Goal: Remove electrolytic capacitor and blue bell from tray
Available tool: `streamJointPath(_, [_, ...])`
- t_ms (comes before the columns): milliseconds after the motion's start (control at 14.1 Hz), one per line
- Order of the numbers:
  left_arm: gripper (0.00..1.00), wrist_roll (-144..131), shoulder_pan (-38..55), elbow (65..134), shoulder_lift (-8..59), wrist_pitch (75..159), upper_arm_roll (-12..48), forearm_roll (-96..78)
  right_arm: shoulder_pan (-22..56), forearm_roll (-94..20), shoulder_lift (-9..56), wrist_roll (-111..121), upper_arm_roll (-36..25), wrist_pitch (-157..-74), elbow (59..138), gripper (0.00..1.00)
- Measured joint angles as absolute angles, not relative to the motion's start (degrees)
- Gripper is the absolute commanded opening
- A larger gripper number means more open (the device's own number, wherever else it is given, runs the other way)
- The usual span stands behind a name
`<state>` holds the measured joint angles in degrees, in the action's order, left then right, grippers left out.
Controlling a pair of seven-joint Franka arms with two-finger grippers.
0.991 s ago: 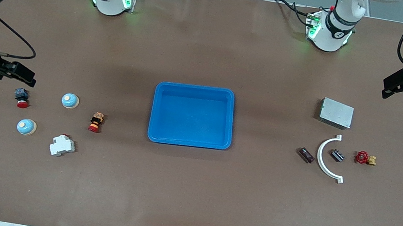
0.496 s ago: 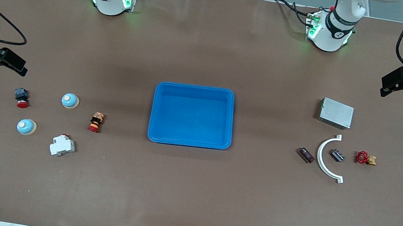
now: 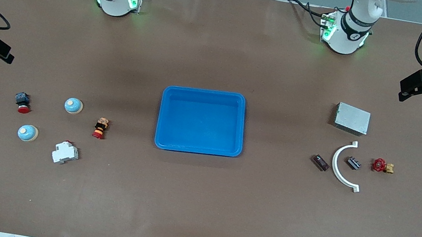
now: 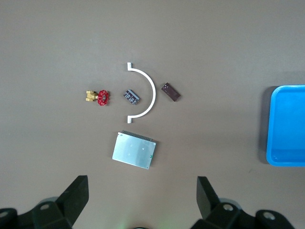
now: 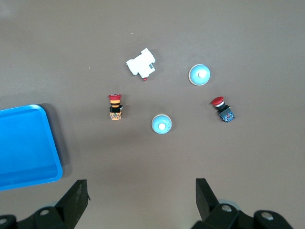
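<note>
Two blue dome bells lie toward the right arm's end of the table, one (image 3: 73,106) (image 5: 161,124) farther from the front camera than the other (image 3: 27,133) (image 5: 199,75). The capacitor (image 3: 321,162) (image 4: 170,91), a small dark maroon block, lies toward the left arm's end beside a white curved piece (image 3: 337,167). My right gripper (image 3: 1,51) (image 5: 142,191) hangs open and empty at the table's edge, well clear of the bells. My left gripper (image 3: 409,87) (image 4: 143,191) hangs open and empty over the table near a grey metal box (image 3: 352,118) (image 4: 135,151).
A blue tray (image 3: 206,90) sits mid-table. A red-capped push button (image 3: 23,102), an orange-and-red button (image 3: 100,128) and a white breaker (image 3: 65,152) lie among the bells. Close to the capacitor are a small dark part (image 3: 354,163) and a red-handled valve (image 3: 379,164).
My right gripper has drawn back from over the red-capped push button toward the table's edge at its own end. The left gripper shifted only slightly. Nothing on the table moved.
</note>
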<state>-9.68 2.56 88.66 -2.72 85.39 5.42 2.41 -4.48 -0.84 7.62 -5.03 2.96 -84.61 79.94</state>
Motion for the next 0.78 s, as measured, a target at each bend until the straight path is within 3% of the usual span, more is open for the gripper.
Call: streamJointPath(779, [1.00, -9.7, 2.5, 88.6, -2.7, 85.4, 5.3, 2.4, -4.5, -0.9, 5.1, -5.0, 3.2, -83.5, 79.4, 1.00])
